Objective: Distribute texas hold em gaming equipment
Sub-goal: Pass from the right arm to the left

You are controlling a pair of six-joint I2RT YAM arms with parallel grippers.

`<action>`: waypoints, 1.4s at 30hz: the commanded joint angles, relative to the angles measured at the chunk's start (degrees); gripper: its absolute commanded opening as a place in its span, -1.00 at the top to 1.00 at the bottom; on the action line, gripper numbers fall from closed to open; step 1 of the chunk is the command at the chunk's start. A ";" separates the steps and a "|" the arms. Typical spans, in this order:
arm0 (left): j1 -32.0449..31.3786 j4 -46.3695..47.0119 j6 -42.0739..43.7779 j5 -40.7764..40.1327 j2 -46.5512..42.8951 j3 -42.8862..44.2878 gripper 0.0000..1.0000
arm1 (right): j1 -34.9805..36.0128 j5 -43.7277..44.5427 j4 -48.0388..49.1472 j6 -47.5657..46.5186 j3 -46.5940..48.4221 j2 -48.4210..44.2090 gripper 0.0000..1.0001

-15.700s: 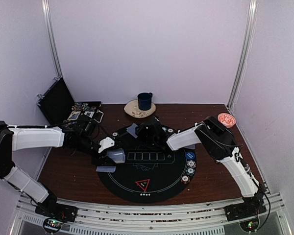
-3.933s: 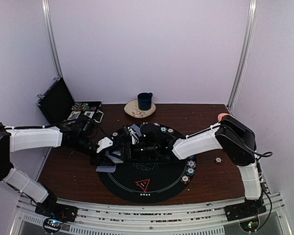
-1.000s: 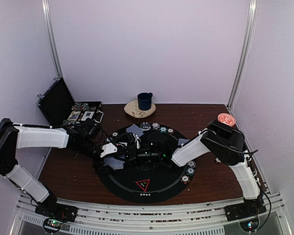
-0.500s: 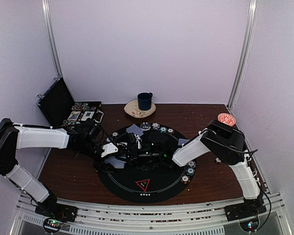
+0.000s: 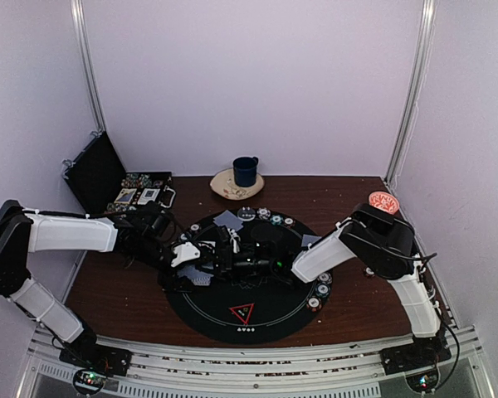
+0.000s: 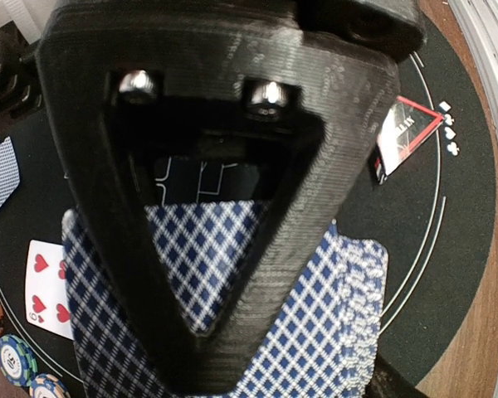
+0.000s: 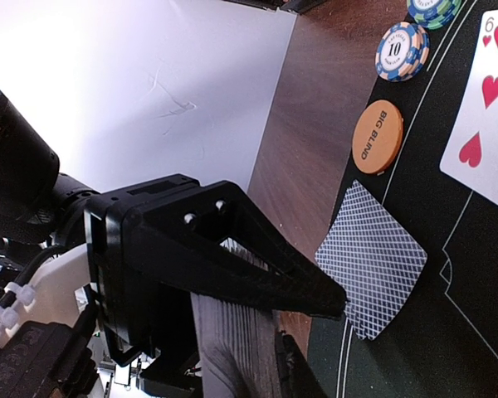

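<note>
Left gripper (image 5: 197, 267) is clamped on a deck of blue-checked cards (image 6: 332, 332). 1 black finger (image 6: 116, 249) lies across the top card, low over the left part of the round black mat (image 5: 274, 319). Right gripper (image 5: 227, 249) is stretched across the mat and sits right at that deck. Its jaws are lost in the dark cluster seen from above and only 1 finger shows plainly in its own wrist view, so I cannot tell whether they are apart or closed.

On the mat near the deck lie 1 face-down card (image 7: 372, 259) and a face-up 6 of hearts (image 7: 488, 108). An orange BIG BLIND disc (image 7: 378, 137) sits at the mat's edge by the face-down card, with a striped chip (image 7: 396, 51) marked 10 beyond it. The red-edged triangle marker (image 5: 241, 313) lies on the near part of the mat, and more chips (image 5: 322, 283) line its right edge. A dark blue mug (image 5: 246, 171) stands behind the mat, and a red-patterned bowl (image 5: 383, 201) sits at far right.
</note>
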 commanded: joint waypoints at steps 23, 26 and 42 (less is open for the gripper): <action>-0.44 1.41 2.33 2.28 0.85 -0.18 -0.64 | 2.39 -2.02 0.60 -0.19 3.00 -3.73 1.00; -0.46 1.40 2.39 2.38 1.01 -0.13 -0.49 | 2.45 -1.98 0.89 0.14 3.05 -3.52 0.95; -0.40 3.99 -0.30 0.30 1.51 -0.14 -0.38 | 2.60 -2.29 4.85 3.45 2.87 -2.02 0.50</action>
